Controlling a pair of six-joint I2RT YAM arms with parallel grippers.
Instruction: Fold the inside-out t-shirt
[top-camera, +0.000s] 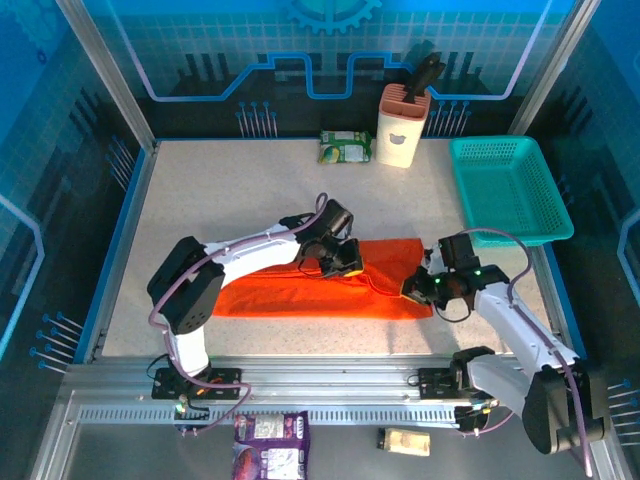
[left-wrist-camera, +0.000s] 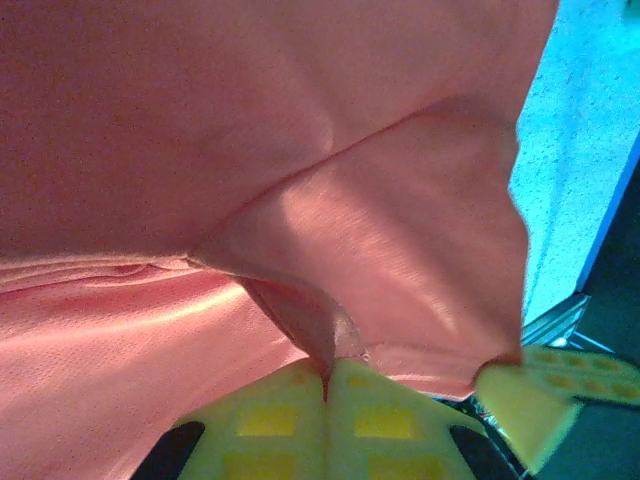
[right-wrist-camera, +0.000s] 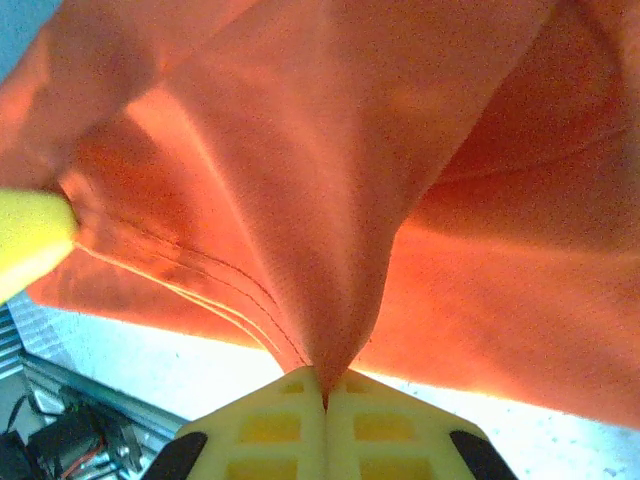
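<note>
The inside-out t-shirt (top-camera: 280, 295) is bright orange and lies as a long folded band across the middle of the table. My left gripper (top-camera: 342, 262) sits over the band's upper edge, right of its middle. In the left wrist view the left gripper (left-wrist-camera: 327, 372) is shut on a pinched ridge of the t-shirt (left-wrist-camera: 250, 150). My right gripper (top-camera: 413, 290) is at the band's right end. Its wrist view shows the right gripper (right-wrist-camera: 325, 385) shut on a gathered fold of the t-shirt (right-wrist-camera: 400, 150), lifted off the pale table. The two grippers are close together.
A teal mesh basket (top-camera: 510, 190) stands at the back right. A white holder (top-camera: 402, 125) with a dark tool and a green packet (top-camera: 345, 147) are at the back middle. Bare table (top-camera: 200, 200) lies left of the arms. Two packets (top-camera: 270, 440) lie below the front rail.
</note>
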